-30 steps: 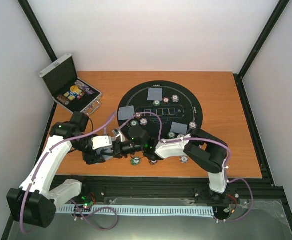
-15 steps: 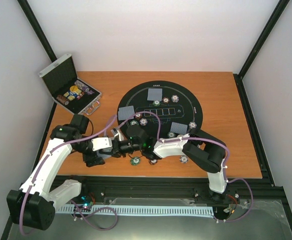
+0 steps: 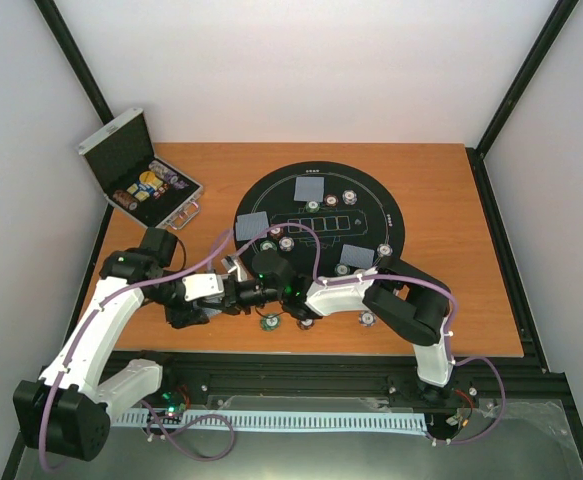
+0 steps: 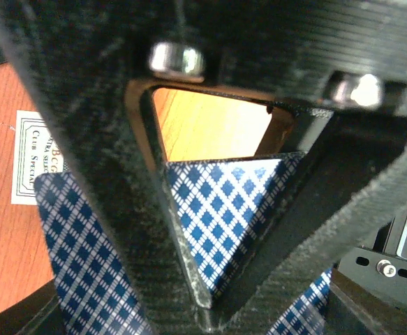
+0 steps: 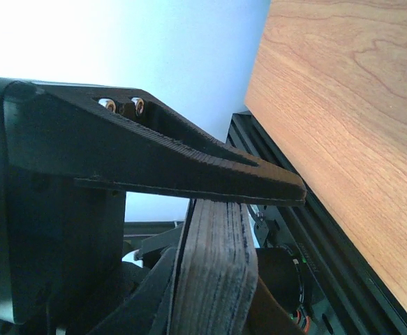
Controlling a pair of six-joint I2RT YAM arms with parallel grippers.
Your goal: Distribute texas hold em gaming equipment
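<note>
1. A round black mat (image 3: 381, 205) is shown on the wooden table (image 3: 441, 220). An open metal case (image 3: 121, 150) is placed at the far left corner, well apart from the mat.
2. Three sets of dealt cards (image 3: 310, 187) are laid face down on the mat: one at the far side, one at the left edge and one at the near right edge.
3. Small round chips (image 3: 349, 196) are set beside each set of dealt cards. Further chips are seen on the bare table just off the mat's near edge.
4. The right gripper (image 3: 255, 292) is positioned at the near left edge of the mat and is clamped on a deck of cards (image 5: 213, 272). In the right wrist view the deck is seen edge-on, pressed under the upper finger (image 5: 210, 174).
5. The left gripper (image 3: 203, 306) is positioned tip to tip with the right gripper. In the left wrist view, a blue diamond-patterned card back (image 4: 220, 209) is seen through the triangular opening of a finger (image 4: 84, 139). This gripper is partly open.
6. A white printed label (image 4: 35, 157) is visible on the table in the left wrist view.
</note>
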